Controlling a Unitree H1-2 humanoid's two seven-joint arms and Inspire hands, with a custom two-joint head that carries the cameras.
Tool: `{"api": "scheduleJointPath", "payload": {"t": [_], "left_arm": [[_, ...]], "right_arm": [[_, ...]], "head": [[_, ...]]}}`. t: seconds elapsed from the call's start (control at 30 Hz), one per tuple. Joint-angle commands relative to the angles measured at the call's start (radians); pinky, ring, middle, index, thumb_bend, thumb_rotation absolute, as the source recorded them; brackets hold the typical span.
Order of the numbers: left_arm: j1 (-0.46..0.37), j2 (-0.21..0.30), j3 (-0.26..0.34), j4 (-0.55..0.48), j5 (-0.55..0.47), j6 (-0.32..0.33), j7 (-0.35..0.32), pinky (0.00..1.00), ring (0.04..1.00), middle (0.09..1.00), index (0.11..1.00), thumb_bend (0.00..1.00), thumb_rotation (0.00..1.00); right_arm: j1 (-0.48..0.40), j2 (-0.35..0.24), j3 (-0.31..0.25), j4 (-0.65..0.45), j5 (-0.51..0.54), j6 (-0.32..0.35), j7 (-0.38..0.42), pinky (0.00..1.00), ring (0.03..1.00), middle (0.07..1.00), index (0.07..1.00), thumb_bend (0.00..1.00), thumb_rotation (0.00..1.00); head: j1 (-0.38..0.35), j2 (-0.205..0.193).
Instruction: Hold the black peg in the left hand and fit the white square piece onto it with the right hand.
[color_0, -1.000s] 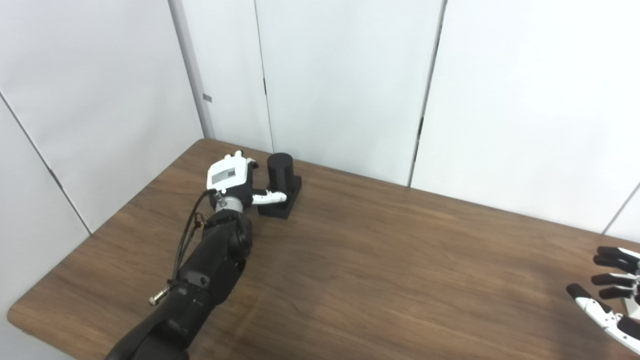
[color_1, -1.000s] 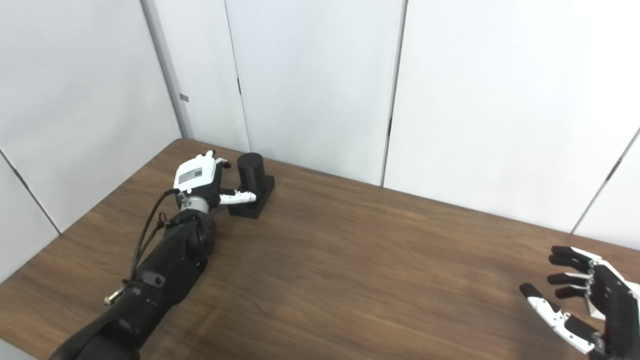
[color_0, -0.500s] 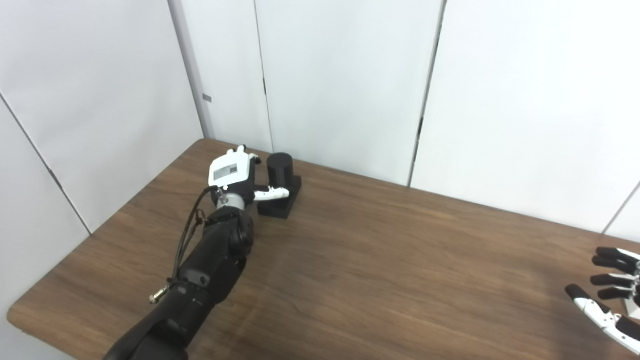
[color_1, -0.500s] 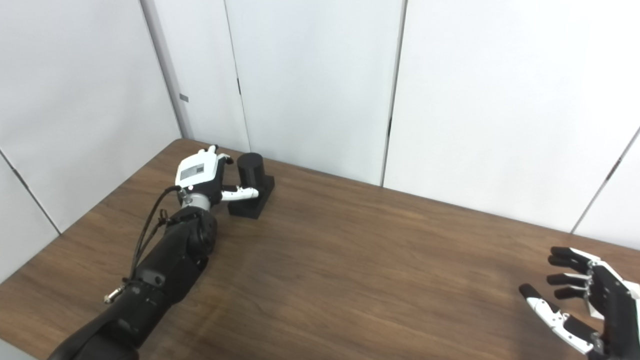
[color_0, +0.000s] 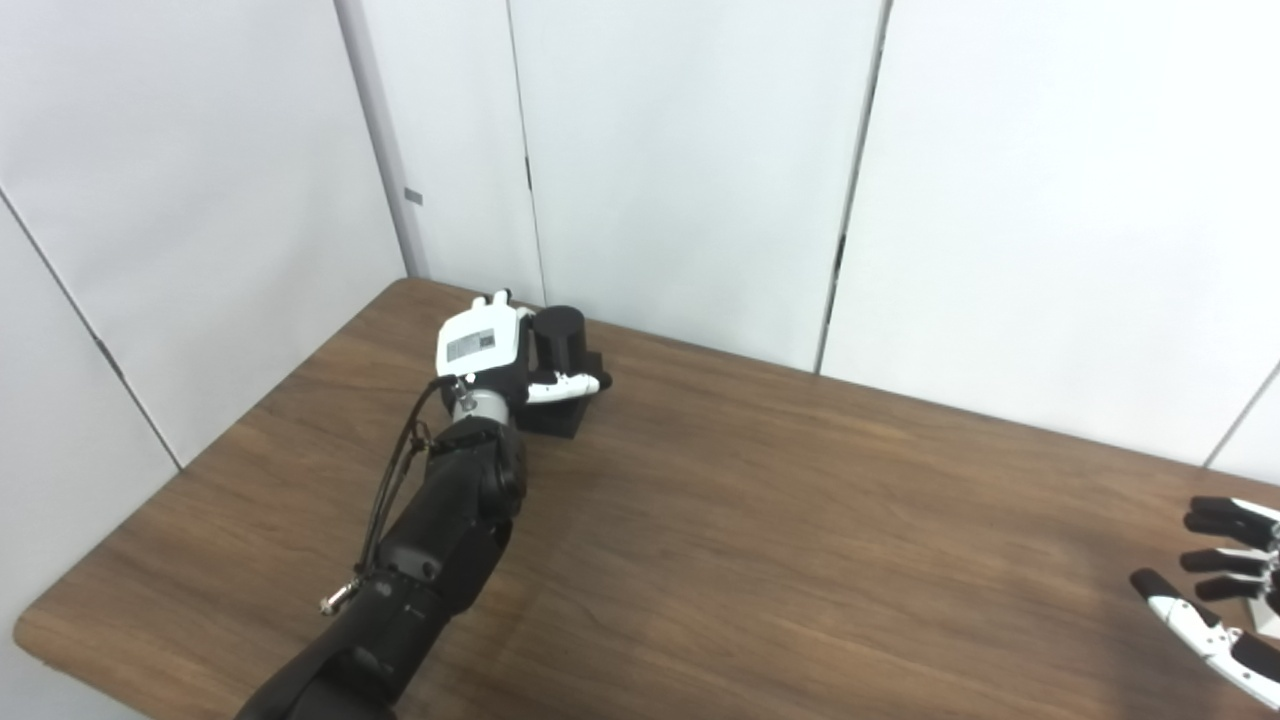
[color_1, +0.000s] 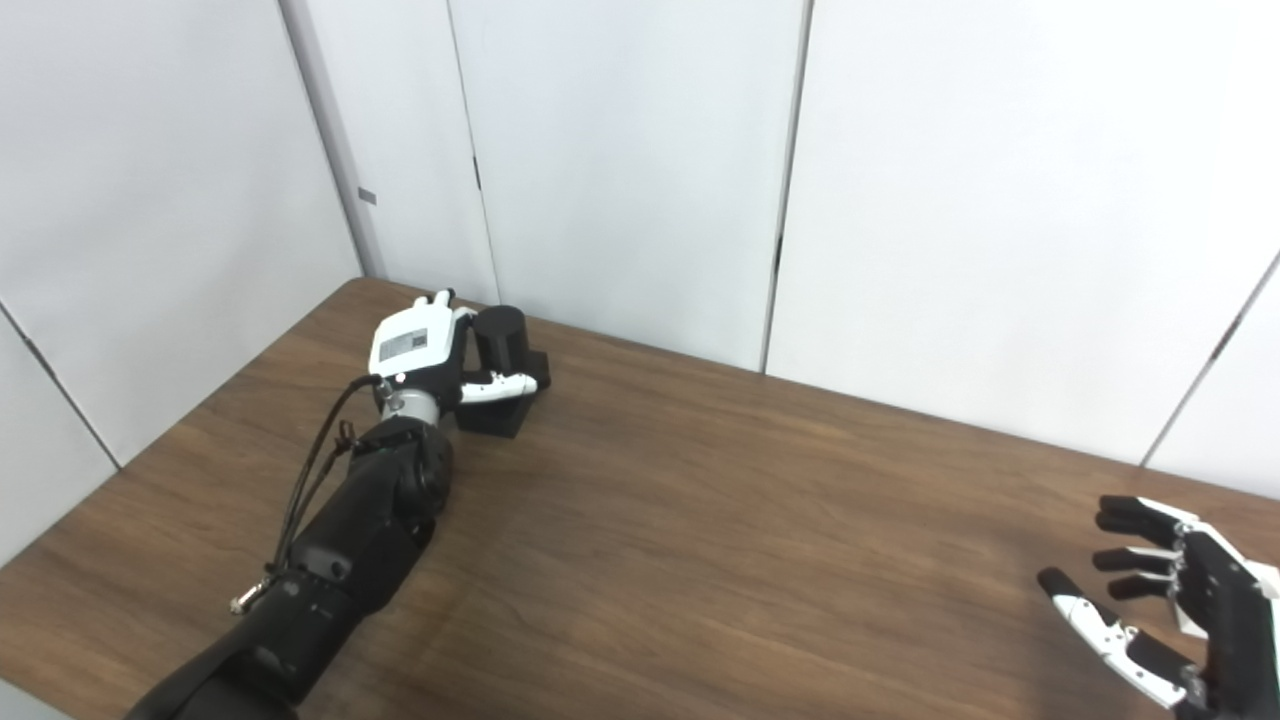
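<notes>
The black peg (color_0: 563, 333) is a short cylinder standing upright on a black square base (color_0: 556, 417), at the table's far left near the wall. My left hand (color_0: 482, 350) rests against the peg's left side. Its thumb (color_0: 568, 385) reaches across the front, low on the peg, and its fingertips (color_0: 498, 297) still point away past the peg, so the hand is open. At the table's right edge my right hand (color_1: 1170, 600) hovers open with fingers spread, holding nothing. I cannot make out the white square piece in either view.
The brown wooden table (color_0: 780, 530) runs up to white wall panels (color_0: 690, 170) right behind the peg. Its left edge and near left corner (color_0: 40, 630) are in view.
My left hand has moved right and closed in on the peg, and its thumb now lies across the peg's front. The peg and the right hand have stayed where they were.
</notes>
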Motion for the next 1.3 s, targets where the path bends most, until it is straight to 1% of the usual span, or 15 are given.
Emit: {"api": "scheduleJointPath", "payload": {"t": [0.0, 0.07, 0.17, 0.3, 0.57, 0.7, 0.87, 1.0, 1.13, 1.27], "left_arm": [[-0.054, -0.004, 0.018, 0.003, 0.034, 0.004, 0.026, 0.85, 1.0, 0.998, 0.803, 1.0, 0.73], [-0.055, -0.018, 0.03, 0.013, 0.043, 0.004, 0.023, 0.88, 1.0, 1.0, 0.791, 1.0, 0.73], [-0.058, -0.03, 0.036, 0.032, 0.056, 0.004, 0.025, 0.88, 1.0, 1.0, 0.786, 1.0, 0.73], [-0.055, -0.033, 0.033, 0.049, 0.065, 0.004, 0.026, 0.88, 1.0, 1.0, 0.815, 1.0, 0.72], [-0.039, -0.043, 0.043, 0.061, 0.093, 0.004, 0.02, 0.85, 1.0, 1.0, 0.827, 1.0, 0.69], [-0.036, -0.049, 0.047, 0.081, 0.117, 0.004, 0.009, 0.86, 1.0, 1.0, 0.824, 1.0, 0.68], [-0.03, -0.046, 0.045, 0.087, 0.129, 0.004, 0.005, 0.87, 1.0, 1.0, 0.803, 0.98, 0.61], [-0.023, -0.029, 0.036, 0.07, 0.143, 0.004, -0.022, 0.86, 1.0, 0.994, 0.768, 0.94, 0.52], [-0.017, -0.015, 0.033, 0.057, 0.172, 0.004, -0.048, 0.84, 0.991, 0.977, 0.726, 0.91, 0.47], [-0.009, -0.012, 0.039, 0.051, 0.187, 0.004, -0.061, 0.83, 0.983, 0.97, 0.733, 0.9, 0.45]], "right_arm": [[-0.031, -0.007, -0.009, -0.043, 0.003, -0.02, -0.008, 0.45, 0.556, 0.659, 0.651, 0.45, 0.0], [-0.032, -0.01, -0.01, -0.039, 0.006, -0.029, -0.007, 0.45, 0.55, 0.656, 0.65, 0.45, 0.0], [-0.032, -0.013, -0.012, -0.035, 0.012, -0.037, -0.007, 0.45, 0.546, 0.653, 0.651, 0.45, 0.0], [-0.031, -0.017, -0.016, -0.034, 0.015, -0.037, -0.006, 0.44, 0.542, 0.651, 0.649, 0.46, 0.0], [-0.031, -0.029, -0.018, -0.044, 0.015, -0.027, 0.002, 0.43, 0.534, 0.641, 0.637, 0.46, 0.0], [-0.03, -0.031, -0.019, -0.043, 0.01, -0.029, 0.0, 0.43, 0.537, 0.636, 0.637, 0.46, 0.0], [-0.029, -0.03, -0.018, -0.051, 0.006, -0.019, 0.001, 0.44, 0.536, 0.633, 0.632, 0.46, 0.0], [-0.029, -0.032, -0.016, -0.055, -0.003, -0.013, 0.003, 0.43, 0.528, 0.629, 0.629, 0.46, 0.0], [-0.03, -0.032, -0.015, -0.063, -0.012, 0.004, 0.006, 0.43, 0.527, 0.627, 0.629, 0.46, 0.0], [-0.033, -0.037, -0.015, -0.054, -0.015, -0.007, 0.005, 0.41, 0.525, 0.629, 0.626, 0.47, 0.0]], "head": [[0.0, 0.001], [0.0, 0.001], [0.0, 0.004], [-0.001, 0.009], [0.003, 0.017], [0.005, 0.02], [0.007, 0.028], [0.007, 0.029], [0.008, 0.035], [0.01, 0.037]]}}
